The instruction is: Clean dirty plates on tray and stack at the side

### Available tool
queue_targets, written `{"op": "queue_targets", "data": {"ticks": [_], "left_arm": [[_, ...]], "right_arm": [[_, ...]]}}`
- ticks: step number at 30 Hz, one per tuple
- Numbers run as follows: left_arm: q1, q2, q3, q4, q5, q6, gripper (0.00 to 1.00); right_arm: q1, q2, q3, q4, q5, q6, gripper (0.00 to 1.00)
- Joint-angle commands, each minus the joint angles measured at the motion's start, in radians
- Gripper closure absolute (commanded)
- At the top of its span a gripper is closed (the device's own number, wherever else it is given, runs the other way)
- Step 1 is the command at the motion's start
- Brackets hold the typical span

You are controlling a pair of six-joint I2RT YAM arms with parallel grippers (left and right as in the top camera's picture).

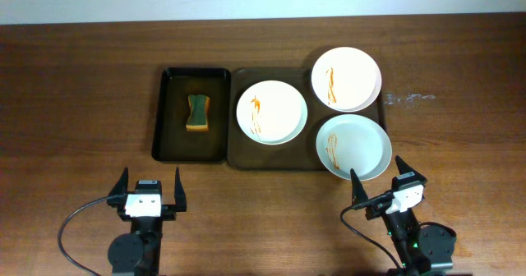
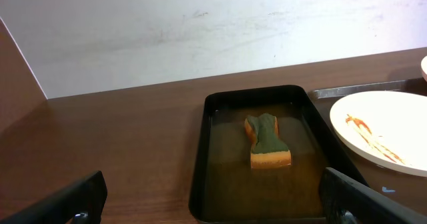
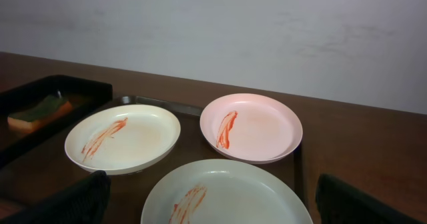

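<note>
no readable text, labels, brands, numbers or signs on anything in view

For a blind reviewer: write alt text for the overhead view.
One white, one pink and one pale blue plate streaked with orange-red sauce sit on a dark brown tray. Left of it, a black tray holds a sponge; below, the left fingers and right fingers are open, empty.

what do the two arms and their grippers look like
Both match: the left gripper and right gripper each have two black pointed fingers on a white block, above black rounded arm joints. A thin black cable loops beside each arm; the right arm shows small green spots.
</note>
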Motion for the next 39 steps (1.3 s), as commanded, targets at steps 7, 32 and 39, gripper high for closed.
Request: {"op": "queue_targets", "data": {"ticks": [7,32,39], "left_arm": [[0.0,-0.009,-0.007,0.001,0.011,0.017,0.0],[0.0,0.18,0.275,0.144,0.133,0.006,0.0],[0.0,0.449,0.524,0.011,0.18,0.006,0.0]], "right_arm": [[0.006,-0.004,-0.007,-0.003,0.002,0.008,0.02],[0.006,0.046,0.187,0.042,-0.081,0.007,0.02],[0.006,0.28,0.446,-0.105,-0.092,0.007,0.02]]}}
